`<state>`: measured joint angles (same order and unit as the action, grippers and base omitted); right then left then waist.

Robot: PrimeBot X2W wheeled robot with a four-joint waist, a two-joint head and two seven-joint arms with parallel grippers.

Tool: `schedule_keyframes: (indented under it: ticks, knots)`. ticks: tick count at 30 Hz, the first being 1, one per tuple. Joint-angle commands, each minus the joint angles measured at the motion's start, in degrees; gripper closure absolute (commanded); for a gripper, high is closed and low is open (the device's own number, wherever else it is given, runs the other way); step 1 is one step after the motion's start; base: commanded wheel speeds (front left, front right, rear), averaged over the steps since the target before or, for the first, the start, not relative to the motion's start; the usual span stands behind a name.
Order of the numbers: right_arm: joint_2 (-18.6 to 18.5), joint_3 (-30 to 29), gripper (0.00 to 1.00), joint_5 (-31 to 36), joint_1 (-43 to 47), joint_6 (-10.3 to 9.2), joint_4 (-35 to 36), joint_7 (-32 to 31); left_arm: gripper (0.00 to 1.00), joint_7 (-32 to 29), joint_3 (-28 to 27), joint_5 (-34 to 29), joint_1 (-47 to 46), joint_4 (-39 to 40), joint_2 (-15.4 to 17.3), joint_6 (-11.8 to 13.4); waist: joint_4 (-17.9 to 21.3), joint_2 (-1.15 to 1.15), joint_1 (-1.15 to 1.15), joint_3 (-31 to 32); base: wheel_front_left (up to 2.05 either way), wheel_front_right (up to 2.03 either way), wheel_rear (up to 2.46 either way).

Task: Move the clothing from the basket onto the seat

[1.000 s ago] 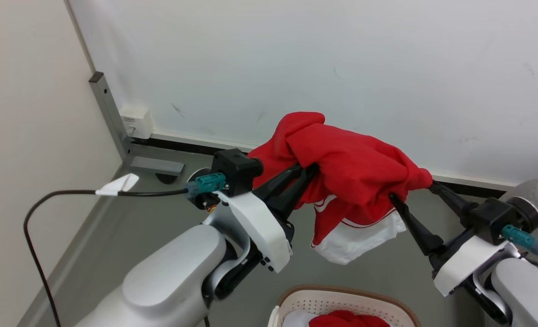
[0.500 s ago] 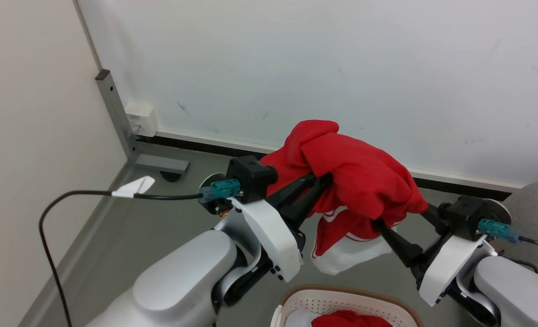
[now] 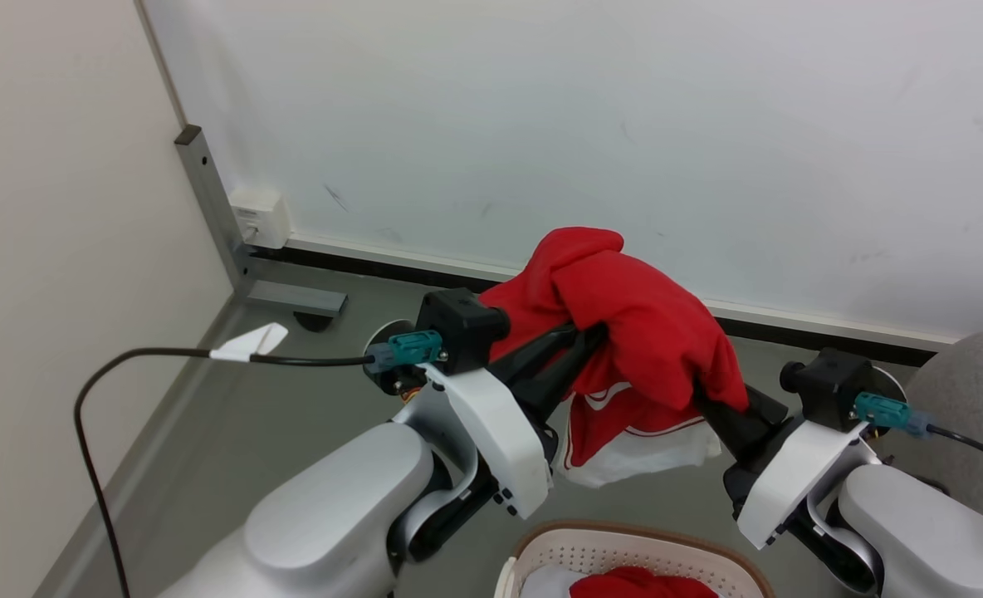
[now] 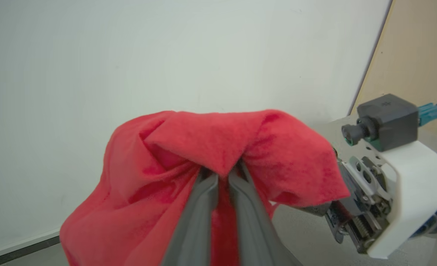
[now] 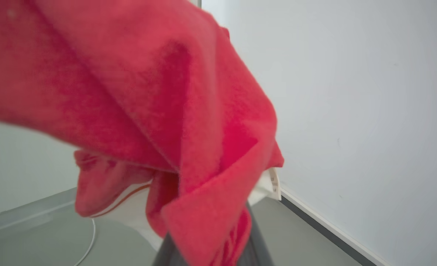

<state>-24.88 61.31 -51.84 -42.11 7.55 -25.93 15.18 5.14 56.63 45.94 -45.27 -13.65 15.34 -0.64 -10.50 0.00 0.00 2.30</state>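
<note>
Left fingers (image 3: 535,355): pinching shut on the garment (image 3: 641,316), holding it aloft.
Garment: hanging between both arms, above the basket (image 3: 591,552).
Right fingers (image 3: 728,425): closed, buried under cloth; grip hidden.
Doing it well: left arm holding nearly still, right gripper moved in toward it and closing on the garment.

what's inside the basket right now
In the basket, seen at the head view's bottom edge, lies a bunched red garment with a bit of white cloth to its left. Whatever is beneath them is covered, and the basket's near part is cut off by the frame.
</note>
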Motion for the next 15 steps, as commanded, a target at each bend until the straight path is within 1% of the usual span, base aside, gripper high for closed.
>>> schedule_keyframes:
  ticks: [1, 8, 15]
  knots:
    - [0.31, -1.10, 1.00, 0.65, 1.43, -0.12, -0.16, -0.05, 1.00, 0.31, -0.04, 0.23, 0.25, -0.16, 0.33, -0.04, 0.03, 0.00, 0.00, 0.06, 0.00, 0.00, 0.00]
    - [0.46, -5.64, 1.00, 1.44, 5.36, -0.12, 1.94, -0.05, 1.00, 0.58, 0.10, 0.47, 0.87, -0.97, 0.49, 0.27, 0.38, 0.00, 0.00, 0.31, 0.00, 0.00, 0.00]
    - [1.81, -11.20, 1.00, 0.40, 9.60, -0.12, 4.56, -0.05, 1.00, 0.19, 0.65, 0.93, 1.50, -0.45, 0.26, -0.02, 1.63, 0.00, 0.00, 0.44, 0.00, 0.00, 0.00]
